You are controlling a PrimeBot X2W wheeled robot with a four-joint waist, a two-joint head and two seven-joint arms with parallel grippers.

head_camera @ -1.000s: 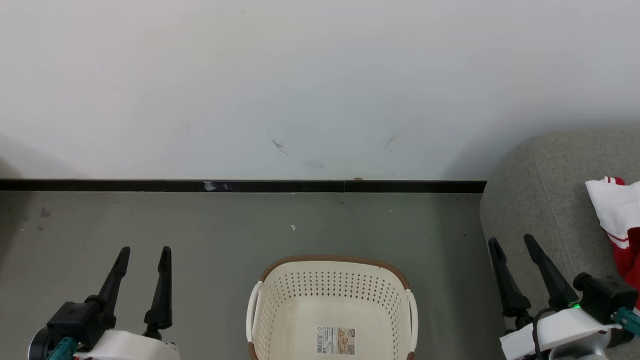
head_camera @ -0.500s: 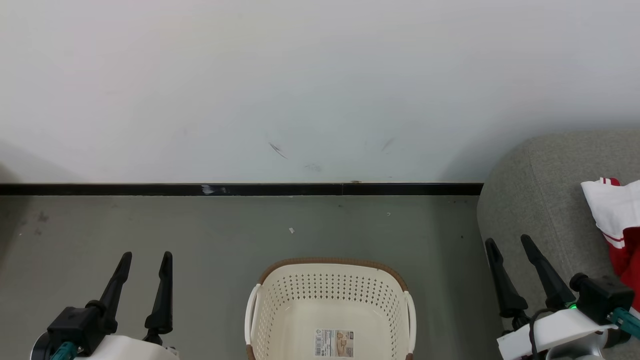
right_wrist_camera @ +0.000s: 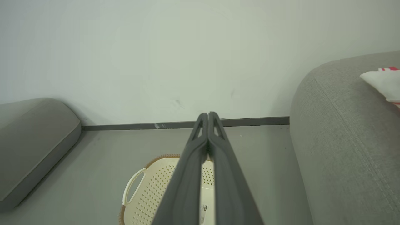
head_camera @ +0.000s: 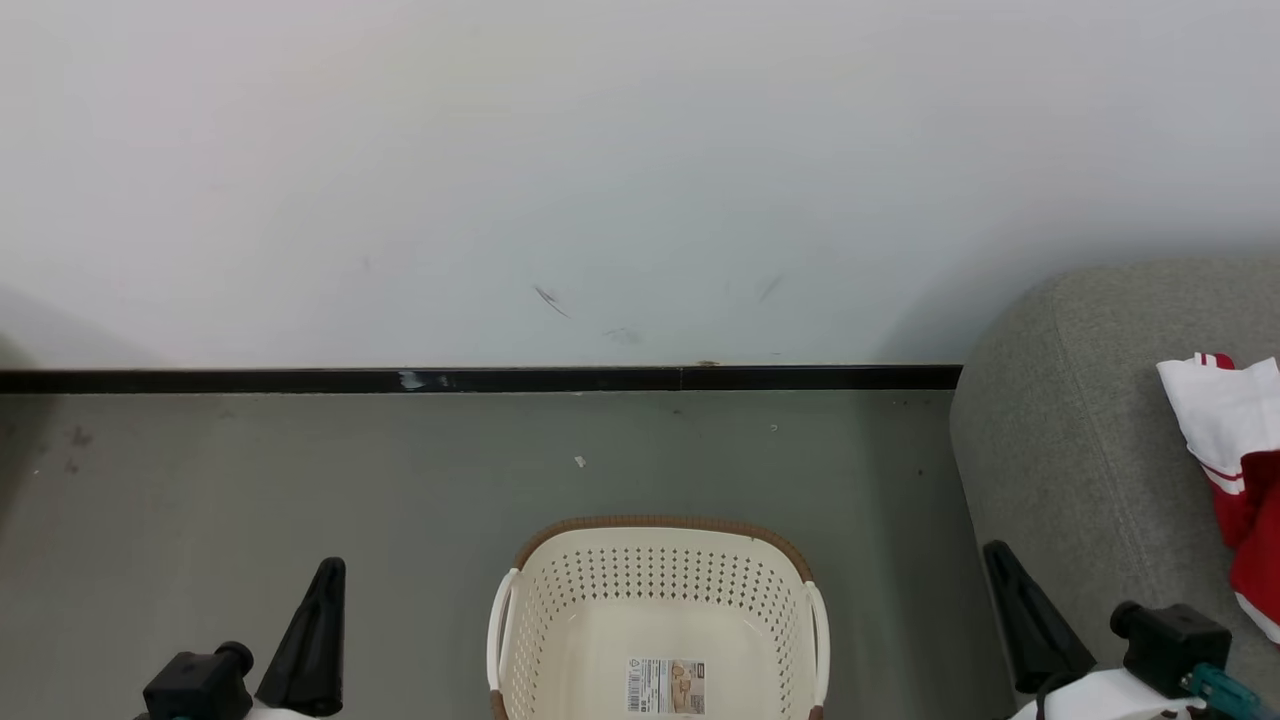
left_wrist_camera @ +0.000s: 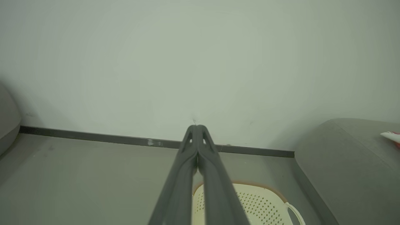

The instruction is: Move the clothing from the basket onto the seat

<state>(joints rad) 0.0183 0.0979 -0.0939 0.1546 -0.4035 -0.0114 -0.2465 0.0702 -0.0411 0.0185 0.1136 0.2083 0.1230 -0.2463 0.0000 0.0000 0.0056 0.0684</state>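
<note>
The cream basket (head_camera: 655, 610) with a brown rim stands on the floor at the bottom centre, holding nothing but the label sticker on its bottom. Red and white clothing (head_camera: 1230, 440) lies on the grey seat (head_camera: 1080, 430) at the right edge. My left gripper (head_camera: 325, 580) sits low at the bottom left, shut with nothing in it. Low at the bottom right, beside the seat's corner, my right gripper (head_camera: 1000, 560) is shut and holds nothing. In the left wrist view my left gripper (left_wrist_camera: 196, 127) has its fingers pressed together, as does my right gripper (right_wrist_camera: 208, 114) in the right wrist view.
A white wall with a black skirting strip (head_camera: 480, 379) runs behind the grey floor. Another grey cushion (right_wrist_camera: 34, 140) lies on the floor to the left in the right wrist view. Open floor lies between the basket and the wall.
Both grippers went from open to shut and dropped lower in the head view. The basket, clothing and seat stayed put.
</note>
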